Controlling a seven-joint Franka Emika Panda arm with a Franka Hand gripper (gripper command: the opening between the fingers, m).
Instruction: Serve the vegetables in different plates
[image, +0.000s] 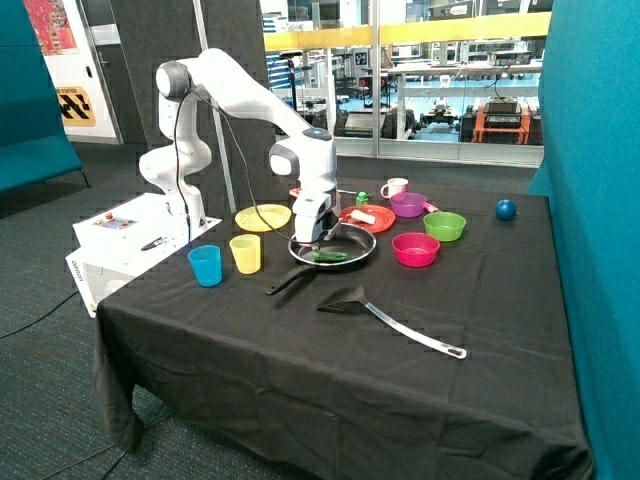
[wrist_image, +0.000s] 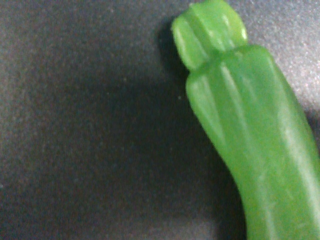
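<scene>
The white arm bends down over the black frying pan (image: 345, 243), and its gripper (image: 309, 237) is low inside the pan, at the rim side nearest the yellow cup (image: 245, 253). From where I stand I cannot tell how wide the fingers are, or if they hold anything.

The green pod (image: 329, 256) lies flat in the pan, just beside the gripper. In the wrist view the green pod (wrist_image: 245, 125) is very close: it is smooth, glossy plastic with long shallow ridges along the body and a small knob-like stem end with a groove. The pan floor (wrist_image: 90, 125) under it is dark and finely grainy, matte.

The white chunk (image: 363, 216) is oblong and rests on the red-orange plate (image: 383, 219), which is flat and round and sits just behind the pan. The yellow plate (image: 250, 217), also flat and round, lies behind the arm's wrist, near the pan.

Around them stand a blue cup (image: 206, 265), a pink bowl (image: 415, 249), a green bowl (image: 444, 226), a purple bowl (image: 408, 204) and a white mug (image: 395, 187). A black spatula (image: 385, 315) with a thin metal handle lies on the black cloth (image: 300, 380) in front of the pan. A small blue ball (image: 506, 209) sits near the far corner.
</scene>
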